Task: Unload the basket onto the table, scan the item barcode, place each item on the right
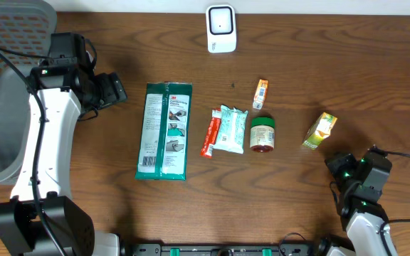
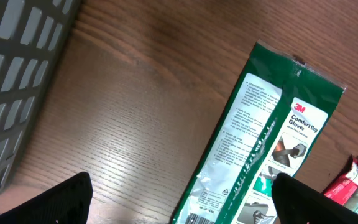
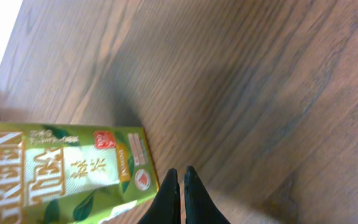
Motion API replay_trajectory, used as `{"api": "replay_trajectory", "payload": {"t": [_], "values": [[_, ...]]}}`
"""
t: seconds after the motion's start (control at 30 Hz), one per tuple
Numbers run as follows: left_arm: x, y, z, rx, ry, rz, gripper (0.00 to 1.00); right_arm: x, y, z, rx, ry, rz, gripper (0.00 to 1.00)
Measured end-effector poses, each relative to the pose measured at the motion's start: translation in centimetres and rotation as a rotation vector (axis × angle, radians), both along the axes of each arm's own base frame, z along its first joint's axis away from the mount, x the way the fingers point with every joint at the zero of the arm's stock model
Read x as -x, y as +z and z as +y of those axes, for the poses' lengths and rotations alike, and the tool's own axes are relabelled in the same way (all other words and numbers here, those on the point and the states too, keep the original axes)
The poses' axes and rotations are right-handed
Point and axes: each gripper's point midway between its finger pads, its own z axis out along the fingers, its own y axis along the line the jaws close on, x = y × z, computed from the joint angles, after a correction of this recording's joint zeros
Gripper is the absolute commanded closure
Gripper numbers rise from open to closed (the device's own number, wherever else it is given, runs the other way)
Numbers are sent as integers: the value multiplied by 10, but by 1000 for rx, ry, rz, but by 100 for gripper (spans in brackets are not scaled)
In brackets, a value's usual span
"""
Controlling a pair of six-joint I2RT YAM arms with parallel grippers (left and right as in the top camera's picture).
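Observation:
A white barcode scanner (image 1: 221,28) stands at the table's far edge. In a row across the middle lie a green 3M gloves pack (image 1: 164,131), a red sachet (image 1: 209,134), a teal wipes pack (image 1: 231,129), a green-lidded jar (image 1: 263,134), a small orange tube (image 1: 260,93) and a green tea carton (image 1: 319,131). My left gripper (image 1: 112,91) hangs open left of the gloves pack (image 2: 272,130), whose barcode end lies between the fingers (image 2: 61,199); nothing is held. My right gripper (image 3: 181,177) is shut and empty, just beside the tea carton (image 3: 55,171).
A grey plastic basket (image 1: 6,85) stands at the table's left edge, close to the left arm, and shows as a slatted surface (image 2: 17,68) in the left wrist view. The red sachet (image 2: 347,180) peeks in at that view's right edge.

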Motion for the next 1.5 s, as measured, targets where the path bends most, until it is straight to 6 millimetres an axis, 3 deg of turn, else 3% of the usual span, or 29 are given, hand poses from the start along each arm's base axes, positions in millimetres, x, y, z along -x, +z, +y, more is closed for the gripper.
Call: {"api": "replay_trajectory", "payload": {"t": [0.33,1.5], "values": [[0,0,0,0,0,0,8,-11,-21,0,-24,18,19,99],[0,0,0,0,0,0,7,-17,-18,27,-179,69,-16,99]]}}
